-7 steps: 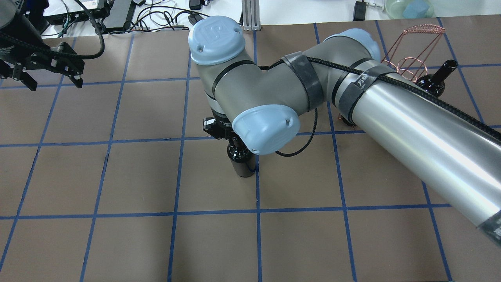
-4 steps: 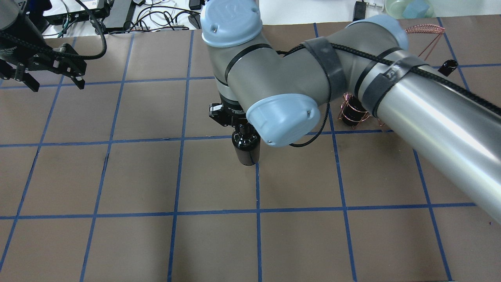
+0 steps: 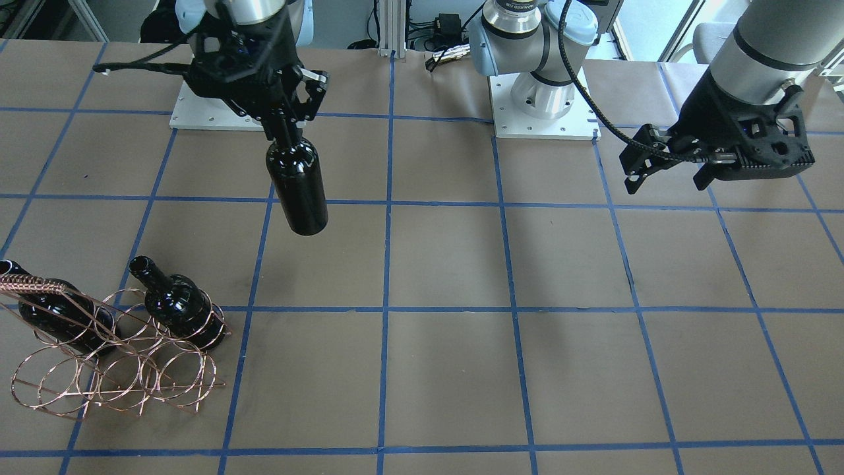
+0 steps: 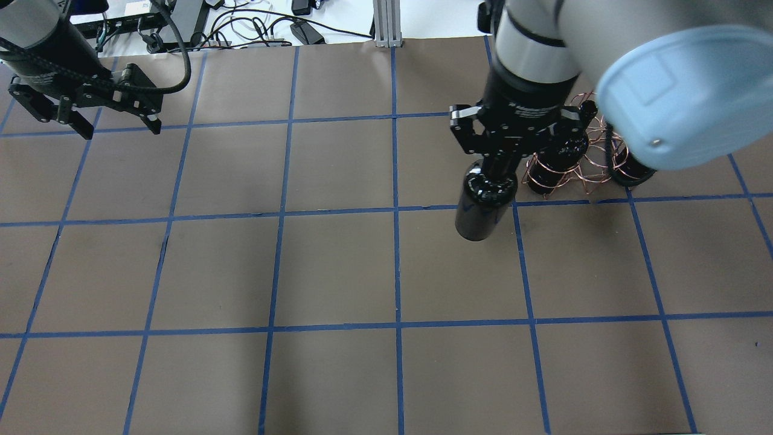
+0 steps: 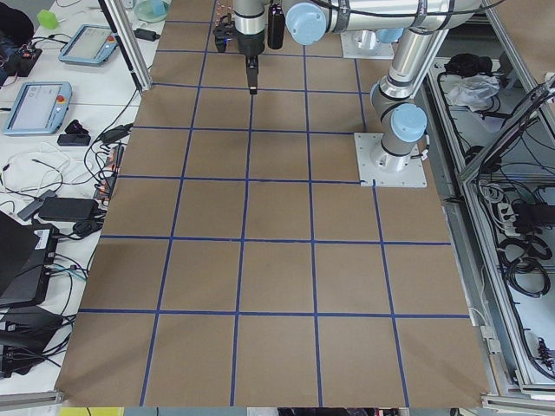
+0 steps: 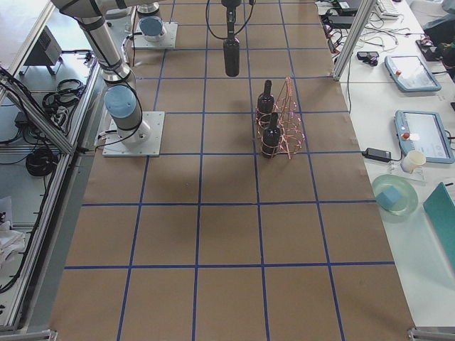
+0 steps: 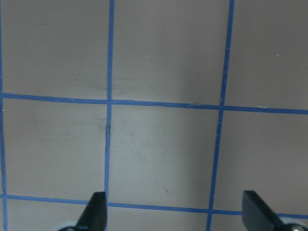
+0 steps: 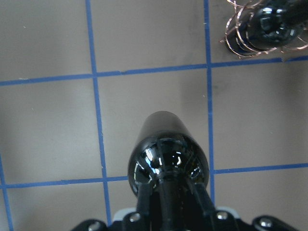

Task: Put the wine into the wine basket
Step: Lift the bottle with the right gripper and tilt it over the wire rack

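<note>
The near-black glossy glass wine bottle [image 3: 298,185], smooth and unlabelled with a straight body, rounded shoulders and a narrow neck, is hanging neck-up under the right gripper [image 3: 283,128]. The jaws are clamping the neck between them, and in the right wrist view the shiny shoulders [image 8: 168,156] are bulging out just below the black fingers.

The bottle is hanging well above the level of the copper-coloured thin wire wine basket [image 3: 99,356], on the basket's side facing the robot's left arm, and is not touching it. The basket is a lattice of round loops with a coiled wire handle. Two more dark glossy bottles [image 3: 181,307] [image 3: 56,316] are resting in its loops with their necks tilted up.

The left gripper [image 3: 667,175], matte black and angular, is hovering well apart from the basket, past the held bottle. Its jaws are spread wide and gripping nothing, and its two fingertips [image 7: 96,214] are framing only the brown matte table covering [image 3: 448,264] with its blue tape grid.
</note>
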Motion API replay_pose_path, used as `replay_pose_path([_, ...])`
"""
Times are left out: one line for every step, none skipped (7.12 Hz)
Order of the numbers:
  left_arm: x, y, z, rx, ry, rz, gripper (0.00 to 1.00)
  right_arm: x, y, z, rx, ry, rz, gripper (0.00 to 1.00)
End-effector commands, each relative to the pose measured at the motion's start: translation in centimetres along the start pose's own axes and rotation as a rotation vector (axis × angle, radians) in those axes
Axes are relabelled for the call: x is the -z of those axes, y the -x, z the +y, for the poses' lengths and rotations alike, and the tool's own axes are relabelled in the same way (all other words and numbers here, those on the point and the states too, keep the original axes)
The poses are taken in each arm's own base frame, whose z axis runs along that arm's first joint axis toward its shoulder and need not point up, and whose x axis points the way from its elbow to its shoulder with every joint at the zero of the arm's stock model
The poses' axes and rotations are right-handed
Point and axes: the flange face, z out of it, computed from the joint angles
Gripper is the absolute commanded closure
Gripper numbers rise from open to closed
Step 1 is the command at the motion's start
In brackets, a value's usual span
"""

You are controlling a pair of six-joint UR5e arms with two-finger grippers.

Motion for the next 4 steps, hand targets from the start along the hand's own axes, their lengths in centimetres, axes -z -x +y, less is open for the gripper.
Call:
replay_pose_path([0.5, -3.3, 0.7, 0.043, -0.014, 0.028, 0.0, 3.3, -8.9, 0.0, 0.082, 0.063, 0.004, 0.91])
replay_pose_path([0.5, -3.7, 0.8, 0.034, -0.019, 0.024, 0.0, 4.0, -13.7, -1.2, 0.086, 0.074, 0.001, 0.91])
replay_pose_path([0.9, -3.8, 1.1, 0.028, -0.028, 0.022, 0.0, 4.7, -19.1, -2.1, 0.118, 0.064, 0.002, 0.91])
replay_pose_path([0.8, -4.2, 1.4, 0.026, -0.026, 0.024, 0.0, 4.9, -21.7, -3.0, 0.138, 0.064, 0.003, 0.92])
